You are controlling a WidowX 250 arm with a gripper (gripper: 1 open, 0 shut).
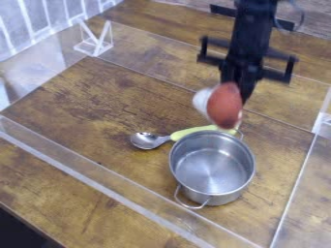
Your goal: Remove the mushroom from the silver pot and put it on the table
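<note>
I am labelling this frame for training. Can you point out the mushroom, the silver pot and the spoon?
mushroom (pixel 227 101), camera view, on its reddish-brown cap, held above the pot.
silver pot (pixel 211 190), camera view, on its near outer wall.
spoon (pixel 147 140), camera view, on its metal bowl.
</note>
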